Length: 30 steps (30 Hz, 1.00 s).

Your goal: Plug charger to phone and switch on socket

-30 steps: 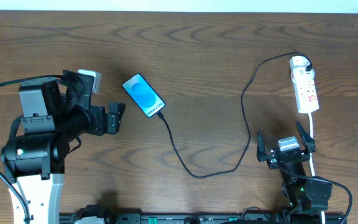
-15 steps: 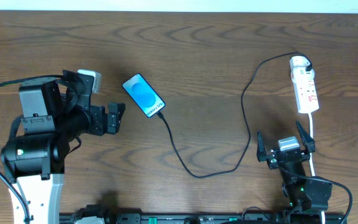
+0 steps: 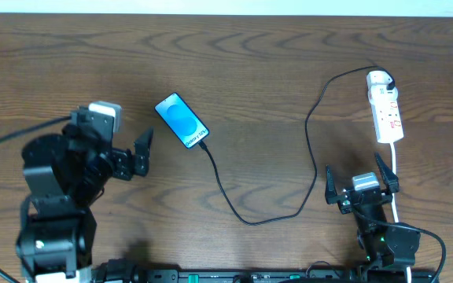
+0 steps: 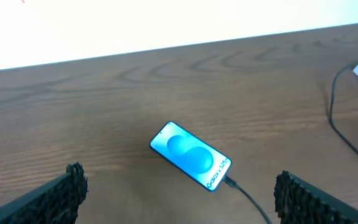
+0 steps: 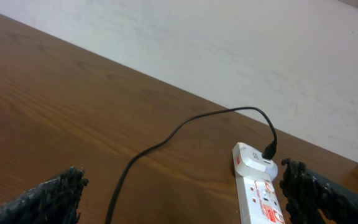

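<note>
- Socket (image 3: pixel 385 108) lies at the far right of the table (image 3: pixel 274 63). It is ahead of the right gripper (image 3: pixel 355 171) and a little to that gripper's right, and clear of it.
- Its long axis runs nearly straight away from the robot. A black plug (image 3: pixel 387 79) sits at the far end and a white cord (image 3: pixel 397 169) trails from the near end back past the right arm.
- The right arm is much the nearer. The left gripper (image 3: pixel 140 155) is on the left side of the table, beside the phone (image 3: pixel 182 120).
- The phone lies at a slant left of centre, screen up. The charger (image 3: pixel 234 206) meets its nearer end and appears seated there, then loops across to the black plug.
- Judging from this, the switch is the part left to do, so the right arm must reach forward along the strip.
- Both grippers have their fingers spread wide and hold nothing.
- Dark text on the phone's blue screen reads "Galaxy S25+" in the left wrist view. The socket's red markings are too small to read.
</note>
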Tool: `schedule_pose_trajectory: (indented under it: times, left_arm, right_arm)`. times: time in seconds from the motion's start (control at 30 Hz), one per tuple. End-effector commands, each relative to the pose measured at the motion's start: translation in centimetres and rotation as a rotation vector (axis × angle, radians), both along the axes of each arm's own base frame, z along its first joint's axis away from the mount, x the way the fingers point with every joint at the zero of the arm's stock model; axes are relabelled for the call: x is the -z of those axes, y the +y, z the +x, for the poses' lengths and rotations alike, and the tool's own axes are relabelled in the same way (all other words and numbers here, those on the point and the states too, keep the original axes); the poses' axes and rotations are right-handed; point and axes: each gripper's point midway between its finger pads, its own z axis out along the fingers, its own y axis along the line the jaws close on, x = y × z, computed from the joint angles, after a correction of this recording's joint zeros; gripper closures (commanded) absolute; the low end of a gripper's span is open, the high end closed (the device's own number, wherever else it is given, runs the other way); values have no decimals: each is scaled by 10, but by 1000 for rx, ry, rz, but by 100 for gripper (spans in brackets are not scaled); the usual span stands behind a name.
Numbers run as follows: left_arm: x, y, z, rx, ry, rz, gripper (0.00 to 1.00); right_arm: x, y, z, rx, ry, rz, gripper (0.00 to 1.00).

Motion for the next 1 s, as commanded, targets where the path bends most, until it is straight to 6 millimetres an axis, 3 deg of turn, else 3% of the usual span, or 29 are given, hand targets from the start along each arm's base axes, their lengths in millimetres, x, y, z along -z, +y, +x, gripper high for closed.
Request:
schedule_pose_trajectory:
  times: [0.0, 0.97]
  left_arm:
    - [10, 2, -5, -4, -37, 18, 2]
    - [84, 12, -31, -77, -365, 74, 2]
  right_arm:
    - [1, -1, 0, 8, 4, 17, 1]
    - [1, -1, 0, 9, 4, 17, 1]
